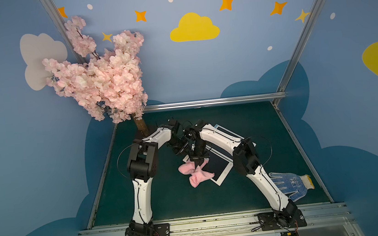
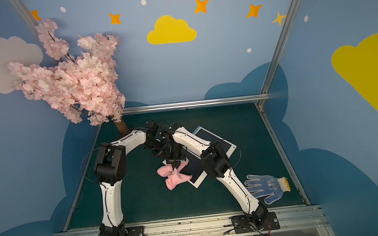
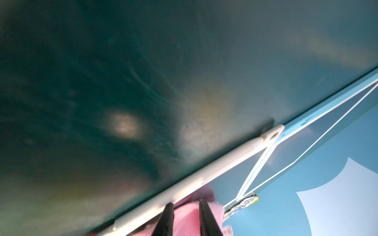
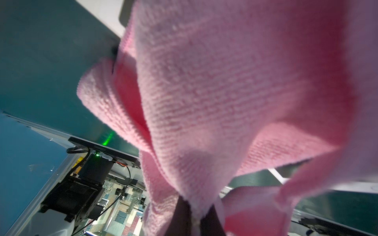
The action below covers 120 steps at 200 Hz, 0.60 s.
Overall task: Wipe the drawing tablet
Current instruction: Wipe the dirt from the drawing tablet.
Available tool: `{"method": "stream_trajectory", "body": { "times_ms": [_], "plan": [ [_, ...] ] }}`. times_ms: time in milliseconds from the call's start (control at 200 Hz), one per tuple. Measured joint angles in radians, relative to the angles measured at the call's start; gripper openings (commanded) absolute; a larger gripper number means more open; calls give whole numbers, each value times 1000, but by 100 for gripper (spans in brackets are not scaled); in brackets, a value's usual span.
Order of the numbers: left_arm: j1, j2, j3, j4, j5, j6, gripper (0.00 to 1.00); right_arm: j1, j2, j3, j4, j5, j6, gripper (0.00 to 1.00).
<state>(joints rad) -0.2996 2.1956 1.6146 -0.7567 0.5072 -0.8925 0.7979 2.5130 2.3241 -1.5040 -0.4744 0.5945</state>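
Observation:
The drawing tablet (image 1: 221,171) (image 2: 194,170) has a white frame and a dark screen and lies slantwise on the green table in both top views. A pink cloth (image 1: 198,177) (image 2: 176,181) is bunched over its near-left edge. My right gripper (image 1: 199,166) (image 2: 176,166) points down, shut on the middle of the cloth (image 4: 225,81), which fills the right wrist view above the gripper (image 4: 196,204). My left gripper (image 1: 182,151) (image 3: 185,202) sits at the tablet's left corner, beside its white edge (image 3: 204,177). Its fingers stand slightly apart with cloth (image 3: 186,218) showing between and beside them; a grip is unclear.
A blue-dotted work glove (image 1: 288,184) (image 2: 266,187) with a yellow cuff lies near the right arm's base. A pink blossom tree (image 1: 100,77) stands at the table's far left corner. Metal rails edge the table. The two forearms come close together near the tablet's left corner.

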Motion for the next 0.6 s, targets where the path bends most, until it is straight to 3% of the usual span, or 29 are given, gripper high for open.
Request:
{"method": "stream_trajectory", "body": {
  "times_ms": [200, 335, 435, 601],
  "plan": [
    [0, 0, 0, 2, -3, 6, 26, -143, -95, -229, 42, 19, -5, 0],
    [0, 0, 0, 2, -3, 7, 26, -214, -144, -268, 54, 40, -7, 0],
    [-1, 0, 0, 2, -3, 7, 25, -190, -134, -222, 49, 46, -7, 0],
    [-1, 0, 0, 2, -3, 7, 26, -55, -56, -37, 29, 27, -7, 0]
  ]
}}
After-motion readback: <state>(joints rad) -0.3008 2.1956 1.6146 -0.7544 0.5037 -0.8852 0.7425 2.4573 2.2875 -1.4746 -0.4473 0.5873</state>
